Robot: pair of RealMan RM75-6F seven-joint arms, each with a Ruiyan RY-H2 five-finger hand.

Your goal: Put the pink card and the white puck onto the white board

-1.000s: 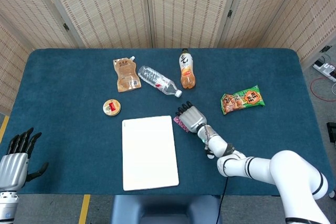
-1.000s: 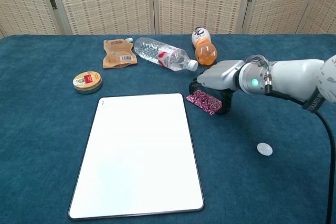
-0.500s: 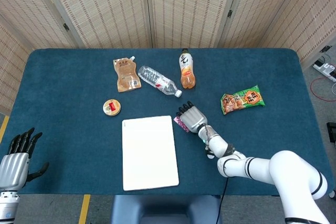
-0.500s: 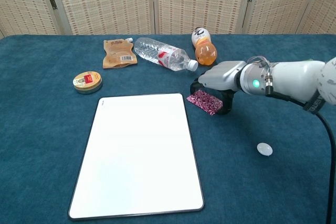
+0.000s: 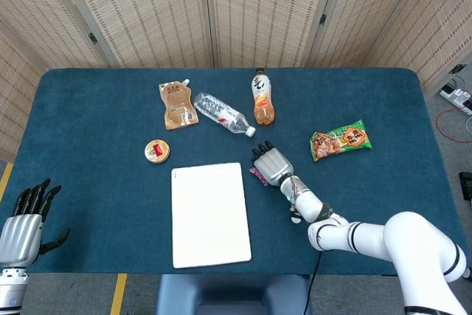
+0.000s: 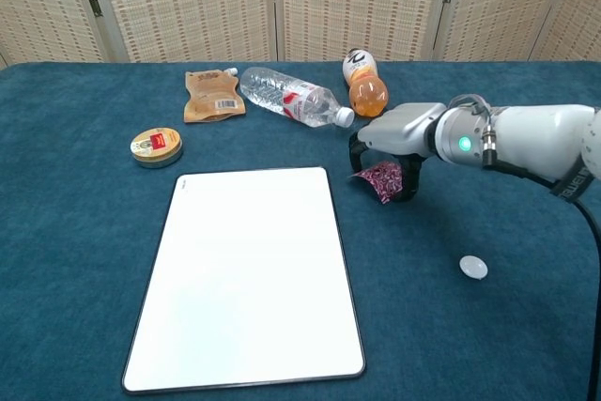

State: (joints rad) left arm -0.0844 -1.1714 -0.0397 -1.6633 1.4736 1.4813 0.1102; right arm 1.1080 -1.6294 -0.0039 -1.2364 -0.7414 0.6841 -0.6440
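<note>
left hand [image 5: 21,219] idle, fingers spread, at lower left of the head view. board [image 6: 252,274] lies at centre, bare. right hand [image 6: 392,150] pinches the card [image 6: 379,178] just right of the board's top corner, apparently lifting it; next, carry it left onto the board. puck [image 6: 473,267] waits lower right.

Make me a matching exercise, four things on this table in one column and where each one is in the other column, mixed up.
1. pink card
2. white puck
3. white board
4. round tin

a. bare, near the table's front edge
b. left of the board's far corner
c. held by the right hand
d. alone on the cloth, right of the board

Pairs: 1-c, 2-d, 3-a, 4-b
</note>
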